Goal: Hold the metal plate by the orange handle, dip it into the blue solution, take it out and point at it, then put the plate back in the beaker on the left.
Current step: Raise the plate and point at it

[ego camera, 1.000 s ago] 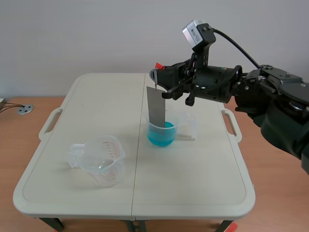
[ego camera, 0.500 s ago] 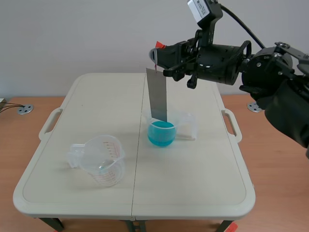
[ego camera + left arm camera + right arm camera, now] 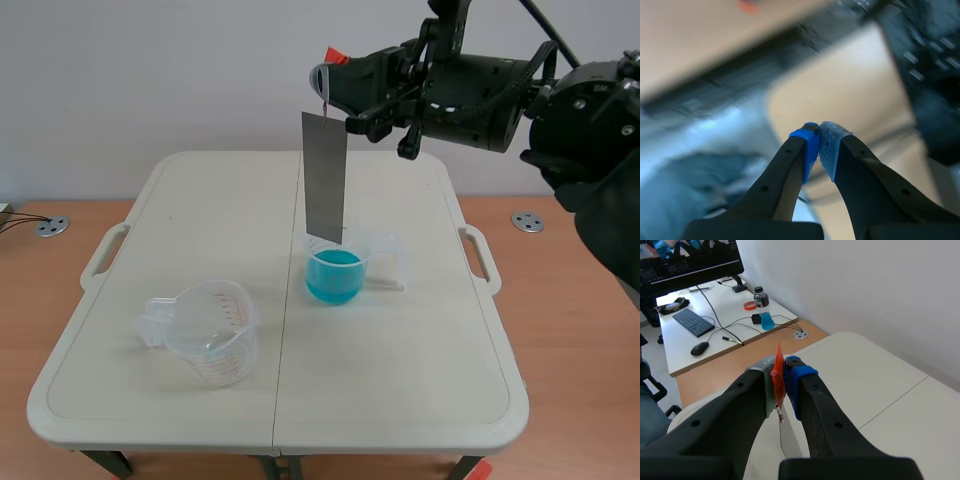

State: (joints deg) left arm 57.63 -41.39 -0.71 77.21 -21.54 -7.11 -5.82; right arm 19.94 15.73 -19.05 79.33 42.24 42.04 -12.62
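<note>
The right jaws pinch the orange handle [image 3: 778, 371]. The metal plate [image 3: 324, 178] hangs straight beneath them, its lower edge about level with the rim over the blue solution [image 3: 333, 275]. A plumb lift without swing should clear that rim and keep drips inside. The left jaws are pressed together on nothing, apt for pointing. Farthest from the grip, the empty beaker [image 3: 205, 332] stands on the bench [image 3: 420, 350].

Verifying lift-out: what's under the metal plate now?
The beaker of blue solution sits below the metal plate, which hangs from the right gripper. The plate's lower edge covers part of the far rim; whether it clears the rim cannot be seen.
</note>
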